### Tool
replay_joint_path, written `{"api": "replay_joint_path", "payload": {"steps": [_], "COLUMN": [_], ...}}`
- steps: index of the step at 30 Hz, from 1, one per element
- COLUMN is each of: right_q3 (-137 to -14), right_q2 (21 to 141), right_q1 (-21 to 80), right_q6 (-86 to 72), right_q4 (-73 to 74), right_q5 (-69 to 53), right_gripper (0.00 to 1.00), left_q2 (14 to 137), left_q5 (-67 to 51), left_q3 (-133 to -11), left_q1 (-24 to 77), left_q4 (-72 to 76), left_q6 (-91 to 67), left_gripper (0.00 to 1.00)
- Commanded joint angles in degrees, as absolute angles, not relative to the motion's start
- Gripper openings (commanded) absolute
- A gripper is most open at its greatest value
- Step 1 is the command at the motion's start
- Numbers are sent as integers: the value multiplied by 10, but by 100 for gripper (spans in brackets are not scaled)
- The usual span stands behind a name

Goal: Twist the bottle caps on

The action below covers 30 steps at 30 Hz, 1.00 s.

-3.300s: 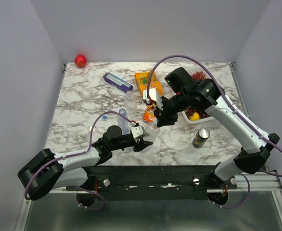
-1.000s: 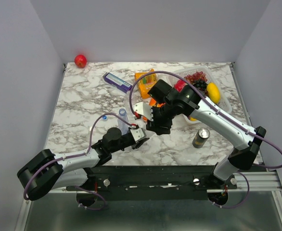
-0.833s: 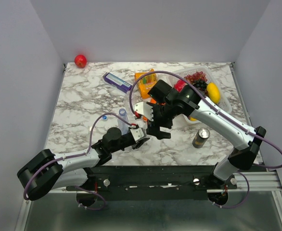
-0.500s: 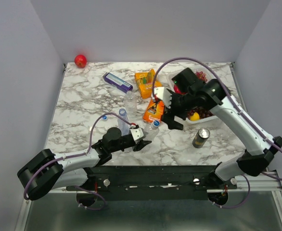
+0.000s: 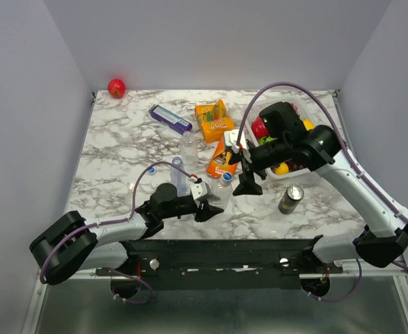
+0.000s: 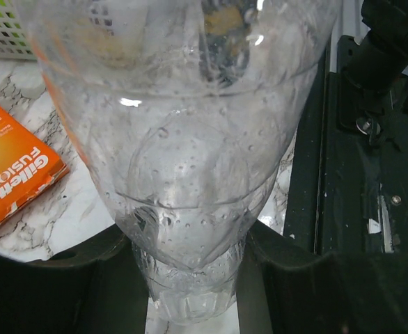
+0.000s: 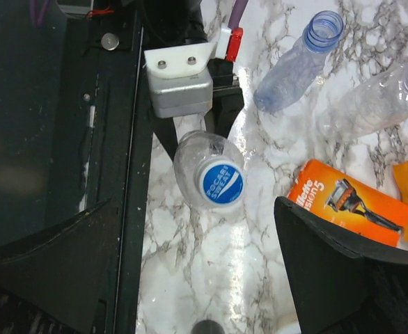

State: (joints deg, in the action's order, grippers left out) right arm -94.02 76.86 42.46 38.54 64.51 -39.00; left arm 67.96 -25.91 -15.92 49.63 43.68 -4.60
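A clear bottle (image 5: 222, 191) stands upright near the table's front edge, with a blue cap (image 5: 226, 177) on its neck. My left gripper (image 5: 214, 200) is shut on its lower body; in the left wrist view the bottle (image 6: 190, 139) fills the frame between the dark fingers (image 6: 294, 278). My right gripper (image 5: 243, 172) hangs open just right of and above the capped bottle (image 7: 211, 174), holding nothing. A second bottle (image 5: 179, 174) stands uncapped to the left, and a third bottle (image 5: 189, 146) stands behind it. A loose blue cap (image 5: 150, 169) rests on the marble.
A dark drink can (image 5: 291, 198) stands at the front right. Behind the right gripper is a white basket (image 5: 287, 175) with fruit. An orange razor box (image 5: 221, 161), orange packs (image 5: 215, 122), a purple box (image 5: 169, 118) and a red ball (image 5: 116, 88) lie further back.
My right gripper has opened, let go of the cap on the bottle and drawn back up and to the right. The left arm and its bottle have stayed put.
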Motion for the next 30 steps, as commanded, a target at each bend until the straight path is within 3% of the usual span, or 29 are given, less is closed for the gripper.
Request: {"api": "replay_joint_path", "payload": {"steps": [1,30], "right_q3": [-926,-925], "right_q2": [779,801], "right_q1": [433,464], "right_q6": [368,417], "right_q4": [594,707], "right_q5": [-433,-346], "right_gripper": [100,100], "left_q2": [686,679], "left_q5": [-284,-271], "left_q3": [-178,-192], "left_q1": [495,468], "left_q4": [471,485], "left_q6": [-62,-120], "left_gripper": [0,0]}}
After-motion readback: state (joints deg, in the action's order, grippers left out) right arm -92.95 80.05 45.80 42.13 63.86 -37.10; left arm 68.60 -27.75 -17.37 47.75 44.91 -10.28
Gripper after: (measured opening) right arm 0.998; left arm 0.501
